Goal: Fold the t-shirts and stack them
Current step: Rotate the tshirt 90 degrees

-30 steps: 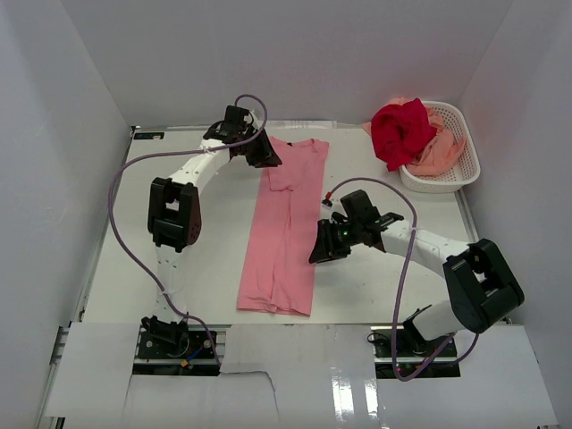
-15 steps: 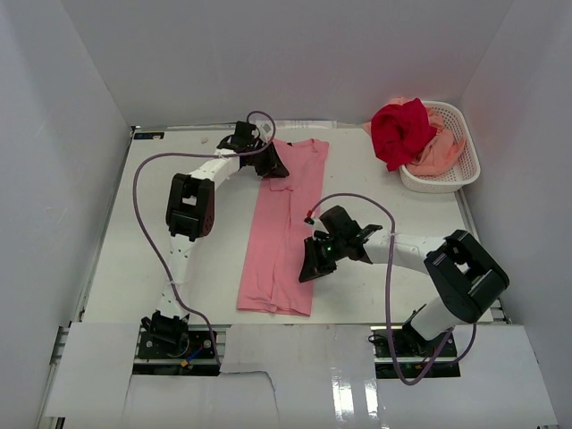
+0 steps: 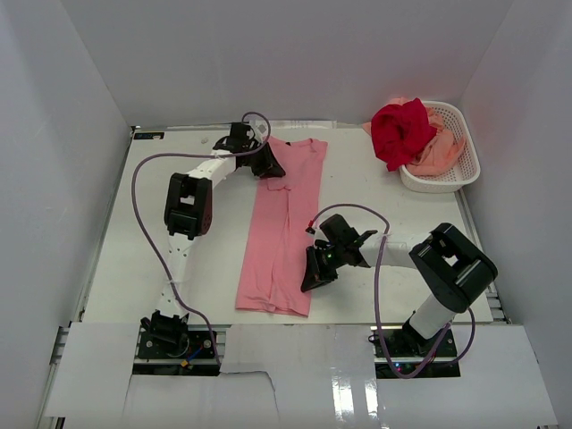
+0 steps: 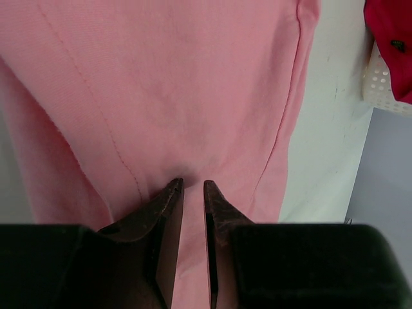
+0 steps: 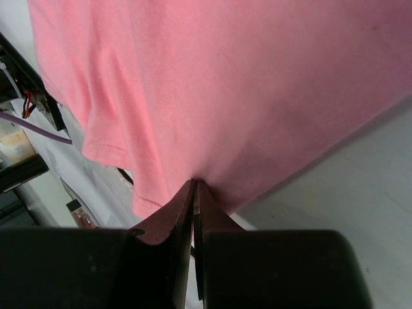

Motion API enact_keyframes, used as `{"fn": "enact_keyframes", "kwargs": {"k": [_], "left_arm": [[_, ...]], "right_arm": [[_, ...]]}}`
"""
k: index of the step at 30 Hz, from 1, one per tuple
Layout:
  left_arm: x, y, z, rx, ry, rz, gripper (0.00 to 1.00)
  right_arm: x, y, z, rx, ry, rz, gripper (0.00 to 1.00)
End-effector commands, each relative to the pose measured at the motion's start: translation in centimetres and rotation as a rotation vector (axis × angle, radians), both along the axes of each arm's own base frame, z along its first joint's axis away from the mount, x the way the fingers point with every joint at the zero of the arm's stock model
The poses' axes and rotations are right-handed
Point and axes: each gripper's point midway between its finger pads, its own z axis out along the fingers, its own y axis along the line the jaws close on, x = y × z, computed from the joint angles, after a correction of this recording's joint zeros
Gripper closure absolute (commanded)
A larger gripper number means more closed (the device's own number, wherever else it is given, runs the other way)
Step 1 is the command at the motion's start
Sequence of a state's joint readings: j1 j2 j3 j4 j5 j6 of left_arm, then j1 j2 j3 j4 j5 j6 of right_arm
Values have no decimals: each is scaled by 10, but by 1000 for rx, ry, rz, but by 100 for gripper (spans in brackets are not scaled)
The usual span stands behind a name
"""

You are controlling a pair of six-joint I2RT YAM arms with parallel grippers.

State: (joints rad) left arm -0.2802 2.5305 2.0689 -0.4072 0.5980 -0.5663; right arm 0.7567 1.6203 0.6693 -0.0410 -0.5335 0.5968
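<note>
A pink t-shirt (image 3: 284,223) lies on the table as a long narrow strip, collar end far, hem near. My left gripper (image 3: 267,164) is at its far left corner. In the left wrist view the left gripper (image 4: 193,187) has its jaws a narrow gap apart, with nothing pinched between them. My right gripper (image 3: 309,279) is at the strip's right edge, near the hem. The right wrist view shows the right gripper (image 5: 194,183) shut on the puckered edge of the pink t-shirt (image 5: 244,77). A deep red t-shirt (image 3: 400,130) and a peach t-shirt (image 3: 440,156) are piled in the basket.
A white lattice basket (image 3: 469,165) stands at the back right of the table; its wall (image 4: 376,84) and the red cloth (image 4: 389,38) also show at the right of the left wrist view. White walls enclose the table on three sides. Purple cables loop from both arms.
My right gripper has moved left and nearer to the pink t-shirt's right edge and closed on it. The left gripper came down and is still moving.
</note>
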Motion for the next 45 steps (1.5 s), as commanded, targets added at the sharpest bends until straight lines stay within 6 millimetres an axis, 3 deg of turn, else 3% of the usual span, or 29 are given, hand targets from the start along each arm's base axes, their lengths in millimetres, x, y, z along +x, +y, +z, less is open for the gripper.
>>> {"fn": "enact_keyframes", "kwargs": {"k": [1,6,9,13,14,15,18,24,31,37,45], "left_arm": [[20,50,-15,84,4,112,69],[35,87,-16,105,2,191,69],[41,98,-14,91,3,210,69],[46,98,-7,78,-11,212,69],[47,97,-4,68,-13,209,68],[48,95,-3,62,-13,207,68],[49,92,5,44,-21,201,68],[54,87,35,3,-66,185,68],[54,79,73,-54,-105,166,67],[55,70,100,-78,-150,148,66],[45,30,100,-106,-160,62,66]], "right_arm": [[-8,-21,-26,-113,18,-20,92],[-7,-29,-26,-156,16,-38,92],[-5,-32,-22,-170,1,-42,92],[-2,-30,-17,-159,-15,-33,91],[1,-26,-13,-149,-25,-32,86],[3,-24,-10,-139,-37,-26,72],[17,-9,9,-86,-103,3,62],[33,14,52,-6,-220,47,58],[6,17,76,2,-310,109,55],[-23,19,66,-71,-313,153,54],[-38,46,55,-75,-293,206,58]]}}
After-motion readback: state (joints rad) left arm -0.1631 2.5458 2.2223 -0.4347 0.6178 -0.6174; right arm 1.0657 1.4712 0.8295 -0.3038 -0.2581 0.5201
